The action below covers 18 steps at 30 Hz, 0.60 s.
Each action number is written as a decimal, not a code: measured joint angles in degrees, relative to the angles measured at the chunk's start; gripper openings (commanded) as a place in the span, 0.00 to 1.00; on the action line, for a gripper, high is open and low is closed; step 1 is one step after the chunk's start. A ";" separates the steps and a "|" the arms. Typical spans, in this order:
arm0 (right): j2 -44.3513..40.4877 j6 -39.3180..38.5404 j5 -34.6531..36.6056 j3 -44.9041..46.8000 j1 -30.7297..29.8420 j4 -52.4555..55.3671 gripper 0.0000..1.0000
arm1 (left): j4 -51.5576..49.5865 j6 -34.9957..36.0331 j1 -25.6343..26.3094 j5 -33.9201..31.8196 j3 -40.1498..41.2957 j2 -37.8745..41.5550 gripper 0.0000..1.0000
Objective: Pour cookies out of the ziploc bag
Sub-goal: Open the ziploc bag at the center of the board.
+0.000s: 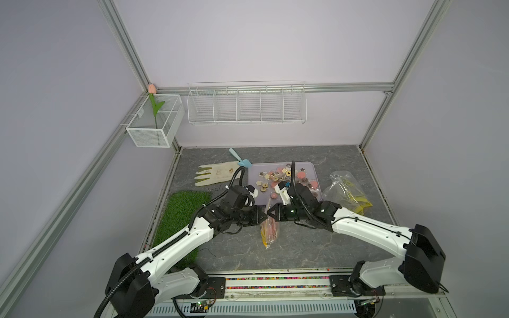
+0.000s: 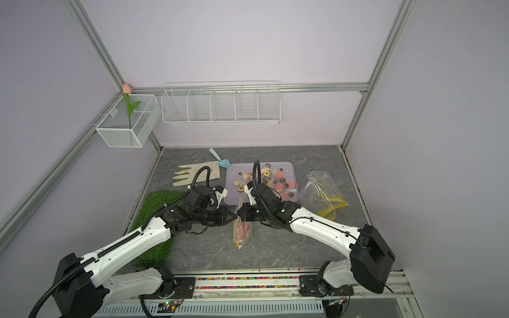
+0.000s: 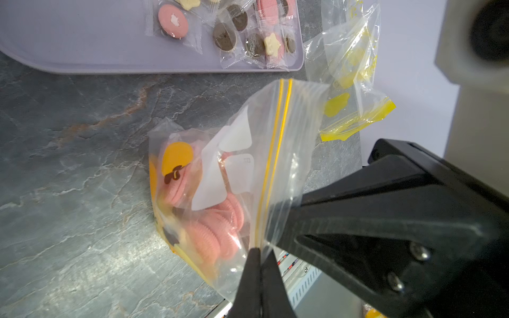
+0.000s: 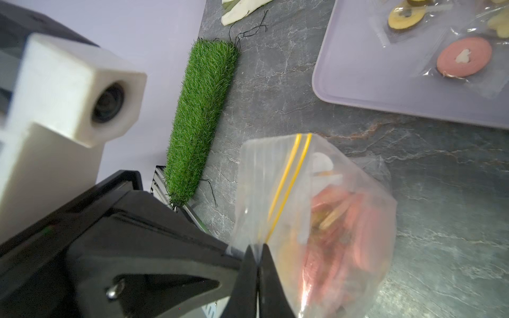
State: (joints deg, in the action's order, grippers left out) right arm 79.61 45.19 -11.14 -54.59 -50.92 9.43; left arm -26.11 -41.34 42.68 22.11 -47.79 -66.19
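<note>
A clear ziploc bag [image 1: 270,231] with a yellow zip strip hangs between my two grippers over the middle of the table, its lower end near the surface. Pink round cookies [image 3: 217,234] and a yellow-orange piece lie inside it. My left gripper [image 3: 260,252] is shut on the bag's top edge at the zip. From the opposite side my right gripper [image 4: 257,249] is shut on the same edge. In both top views the two grippers [image 1: 266,216] [image 2: 237,216] meet tip to tip above the bag [image 2: 242,232]. More cookies [image 1: 283,179], pink, cream and brown, lie on the lilac tray [image 1: 254,176] behind.
An empty crumpled ziploc bag [image 1: 345,190] lies right of the tray. A cream glove [image 1: 214,174] and a blue scoop [image 1: 242,161] lie at the back left. A green grass mat [image 1: 183,217] sits under the left arm. Wire baskets [image 1: 246,106] hang on the back wall.
</note>
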 measured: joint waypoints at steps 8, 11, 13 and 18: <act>-0.35 -0.24 2.43 -0.07 -0.22 2.03 0.07 | -0.02 -0.26 0.09 -2.16 0.20 1.88 0.00; -0.44 -0.22 3.43 -0.07 -0.20 3.67 0.06 | 0.02 -0.44 -0.37 -3.04 0.33 2.91 0.00; -0.52 -0.24 3.85 -0.07 -0.20 4.35 0.06 | 0.02 -0.46 -0.59 -3.28 0.33 3.06 0.00; -1.57 -0.44 5.09 -0.07 -0.17 6.58 0.06 | -0.81 -0.35 -0.76 -4.20 0.33 3.10 0.00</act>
State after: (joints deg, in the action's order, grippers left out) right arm 78.04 44.75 -6.04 -54.65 -51.09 16.01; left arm -26.92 -41.69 41.91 17.91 -47.46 -63.09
